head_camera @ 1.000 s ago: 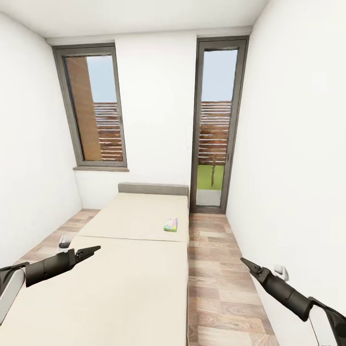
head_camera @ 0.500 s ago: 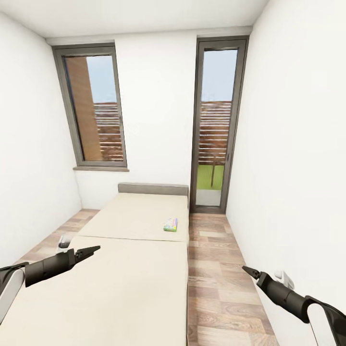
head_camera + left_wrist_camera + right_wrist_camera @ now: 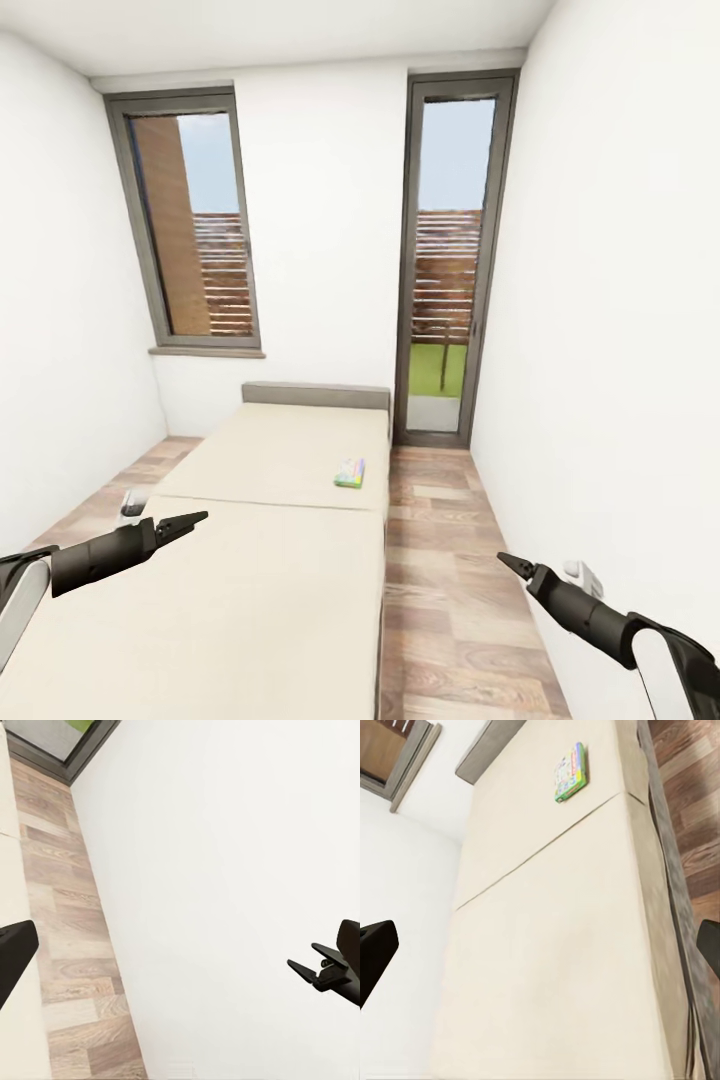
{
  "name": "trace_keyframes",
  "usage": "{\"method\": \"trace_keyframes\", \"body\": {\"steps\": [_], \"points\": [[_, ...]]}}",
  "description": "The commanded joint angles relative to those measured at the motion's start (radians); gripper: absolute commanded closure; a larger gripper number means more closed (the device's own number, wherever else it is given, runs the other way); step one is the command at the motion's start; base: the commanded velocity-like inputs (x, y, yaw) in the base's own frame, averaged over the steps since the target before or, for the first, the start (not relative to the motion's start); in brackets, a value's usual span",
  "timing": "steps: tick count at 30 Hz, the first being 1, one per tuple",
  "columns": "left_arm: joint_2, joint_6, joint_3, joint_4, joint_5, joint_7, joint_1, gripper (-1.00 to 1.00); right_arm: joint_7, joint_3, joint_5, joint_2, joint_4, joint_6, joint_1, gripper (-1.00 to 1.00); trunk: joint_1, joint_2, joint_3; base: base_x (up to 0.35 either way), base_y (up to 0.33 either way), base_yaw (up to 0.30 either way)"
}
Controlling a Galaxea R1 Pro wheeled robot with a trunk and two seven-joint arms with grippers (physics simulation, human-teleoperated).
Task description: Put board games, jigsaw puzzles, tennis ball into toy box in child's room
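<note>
A: What is seen from the head camera?

B: A narrow white-walled room is shown, with a wood plank floor [image 3: 450, 560] and two tall grey-framed windows [image 3: 190, 215] in the far wall. The bed [image 3: 230, 590], covered in plain beige with a grey headboard [image 3: 315, 396], is laid lengthwise toward that wall.

A: Where is a task item found?

B: One board game [image 3: 350, 473], a flat box with a green edge and a bright printed cover, is seen lying flat on the far half of the bed, near the edge that borders the strip of floor. In the right wrist view the same board game [image 3: 570, 772] is seen on the beige cover beyond the seam that crosses the bed.

A: How are the arms placed?

B: The left gripper [image 3: 185, 522] is held out above the near part of the bed, well apart from the board game. The right gripper [image 3: 512, 565] is held over the floor beside the bed, close to the right-hand wall [image 3: 620, 300]. Nothing is touched by either.

A: And the fingers?

B: On the left gripper the two dark fingers are seen wide open, with nothing gripped between them. The right gripper's fingers are parted in the left wrist view, and nothing is grasped.
</note>
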Motion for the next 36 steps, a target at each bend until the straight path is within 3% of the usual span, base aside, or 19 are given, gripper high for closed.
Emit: {"method": "trace_keyframes", "body": {"steps": [1, 18, 36], "points": [[0.0, 0.005, 0.0, 0.0, 0.001, -0.002, -0.001, -1.0, 0.007, -0.001, 0.004, 0.0, 0.0, 0.005, 0.0, -1.0, 0.001, -0.001, 0.0, 0.207, -0.212, 0.167], [-0.002, 0.005, 0.026, 0.0, 0.001, -0.004, -0.001, -1.0, 0.006, 0.01, 0.004, 0.0, 0.0, 0.004, 0.0, -1.0, 0.001, -0.001, 0.0, 0.072, -0.074, 0.268], [-0.002, 0.005, 0.028, 0.0, 0.002, -0.005, -0.001, -1.0, 0.006, 0.029, 0.004, 0.0, 0.0, 0.003, 0.0, -1.0, 0.001, -0.001, 0.0, 0.001, -0.001, 0.291]]}}
